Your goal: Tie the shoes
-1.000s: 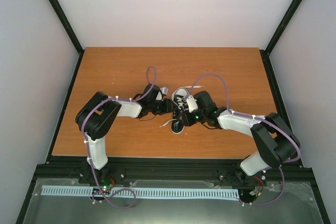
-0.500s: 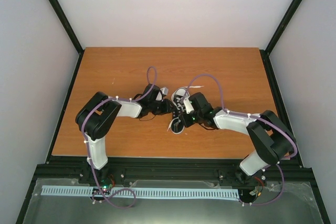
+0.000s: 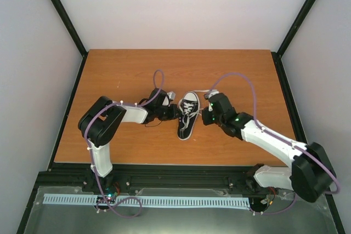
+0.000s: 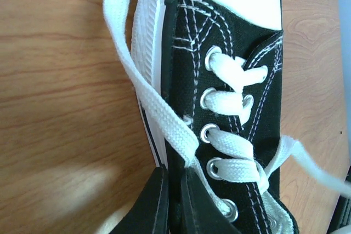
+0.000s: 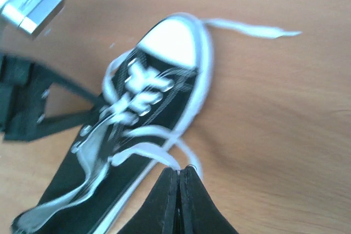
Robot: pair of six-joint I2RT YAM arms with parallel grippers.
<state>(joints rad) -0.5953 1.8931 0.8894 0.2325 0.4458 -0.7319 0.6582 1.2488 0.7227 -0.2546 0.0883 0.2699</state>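
The black sneaker with a white toe cap lies mid-table, toe away from the arm bases. My left gripper presses on its left side. In the left wrist view the sneaker fills the frame and the left gripper is shut on its canvas side wall, with a white lace running past the fingertips. My right gripper is just right of the sneaker. In the blurred right wrist view the sneaker lies ahead and the right gripper is shut on a loop of white lace.
The wooden table is bounded by black frame rails and white walls. A loose lace end lies on the wood right of the toe cap. The left wrist's silver camera block is close by the sneaker.
My right arm has swung out to the right, off the sneaker, drawing the lace with it. The sneaker now shows fully from above. The left arm has barely moved.
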